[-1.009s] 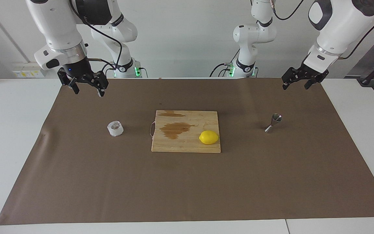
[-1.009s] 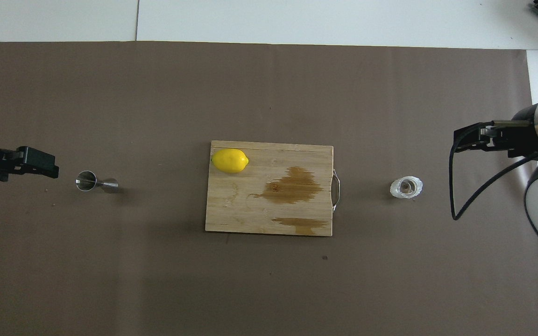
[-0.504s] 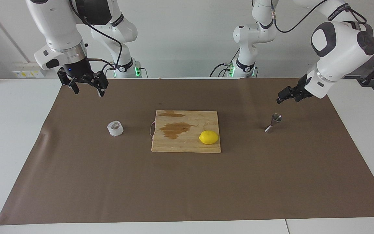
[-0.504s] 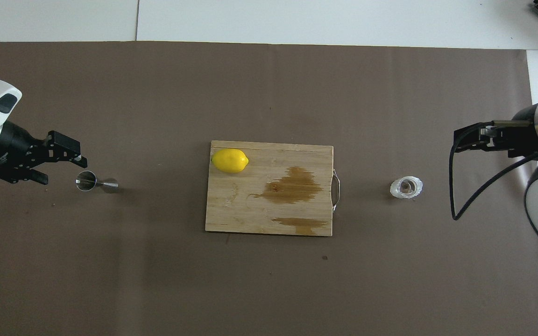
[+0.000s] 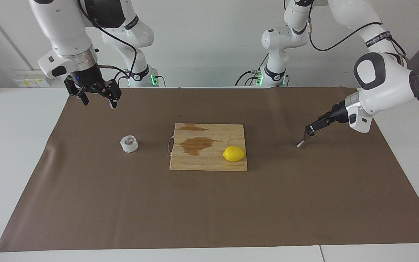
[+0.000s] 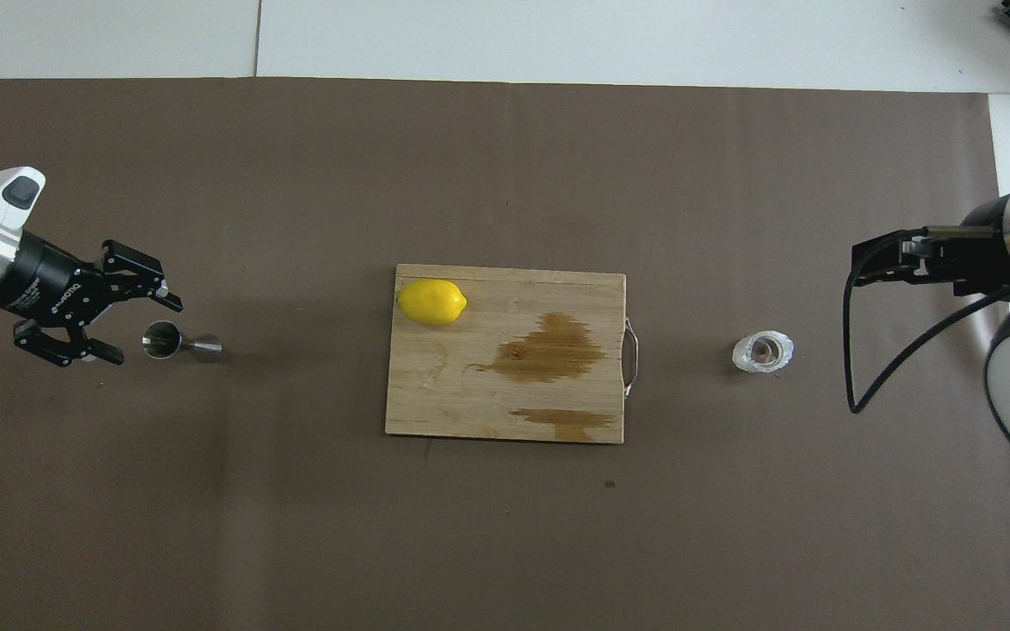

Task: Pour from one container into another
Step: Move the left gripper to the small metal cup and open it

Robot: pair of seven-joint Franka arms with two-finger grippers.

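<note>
Left hand [image 6: 132,317] spread wide, empty, still well above the table near the jigger [image 6: 179,342] at the left arm's end of the table [image 5: 20,120]. Jigger: light, stiff, slick steel, tippy; likely best pinched at its narrow waist. Right hand [image 5: 96,98] wide, empty, waiting over the mat, not over the cup [image 5: 129,143]. Cup sits beside the cutting board [image 5: 209,160], toward the right arm's end: light, ribbed, maybe crushable; grip its sides gently.

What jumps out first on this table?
A bright yellow lemon sits on a stained wooden cutting board mid-table. At one end the left gripper, jaws open, closes in on a small steel jigger. At the other end stands a frosted cup, the right gripper waiting high beyond it.
</note>
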